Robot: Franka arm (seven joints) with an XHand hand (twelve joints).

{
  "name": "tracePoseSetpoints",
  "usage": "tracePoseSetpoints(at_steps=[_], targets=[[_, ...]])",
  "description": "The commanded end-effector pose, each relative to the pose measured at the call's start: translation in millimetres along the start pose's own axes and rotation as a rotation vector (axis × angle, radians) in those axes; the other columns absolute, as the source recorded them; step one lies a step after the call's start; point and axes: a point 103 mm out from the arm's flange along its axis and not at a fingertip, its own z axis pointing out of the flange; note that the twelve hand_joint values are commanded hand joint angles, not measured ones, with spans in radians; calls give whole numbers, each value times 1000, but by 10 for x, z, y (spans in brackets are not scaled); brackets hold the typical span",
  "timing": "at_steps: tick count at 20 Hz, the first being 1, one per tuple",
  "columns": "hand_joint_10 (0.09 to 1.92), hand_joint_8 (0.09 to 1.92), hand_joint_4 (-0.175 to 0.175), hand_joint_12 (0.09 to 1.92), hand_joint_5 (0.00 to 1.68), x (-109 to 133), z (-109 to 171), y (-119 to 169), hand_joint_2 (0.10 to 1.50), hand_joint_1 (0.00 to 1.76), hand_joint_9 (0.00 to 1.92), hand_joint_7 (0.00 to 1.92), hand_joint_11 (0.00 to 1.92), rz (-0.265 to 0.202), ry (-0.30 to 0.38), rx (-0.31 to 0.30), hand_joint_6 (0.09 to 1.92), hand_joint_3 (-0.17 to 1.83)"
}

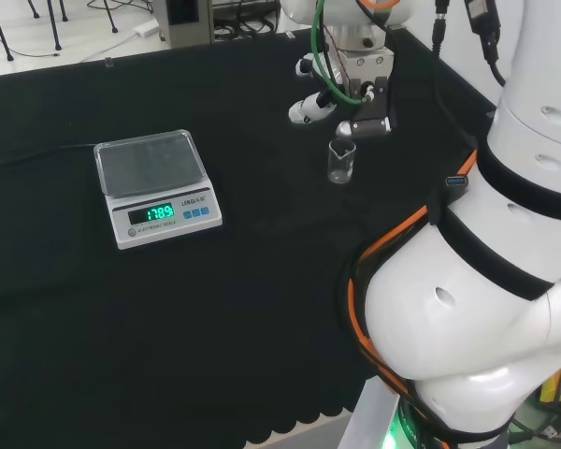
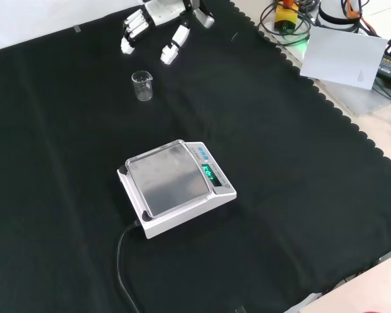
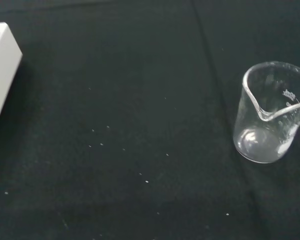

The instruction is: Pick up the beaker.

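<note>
The beaker stands upright on the bench; the hand hovers at its one o'clock, fingers spread wide, holding nothing.

Small clear glass beaker, upright, empty, on cloth.

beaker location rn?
Front view: the beaker stands upright on the cloth at upper left, just below the open hand and apart from it, beyond the scale.
</note>
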Motion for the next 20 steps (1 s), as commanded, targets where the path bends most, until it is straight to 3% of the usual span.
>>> tracePoseSetpoints(at_steps=[1,13,20], targets=[[872,732,-12,1448,227,-176,136,153,998,759,263,106,150,19,-13,85,239,-175],[849,731,-17,1432,294,-507,302,324,1029,793,346,168,183,47,10,159,203,-175],[878,717,4,1455,245,-575,509,350,964,642,258,92,144,61,36,245,133,-175]])
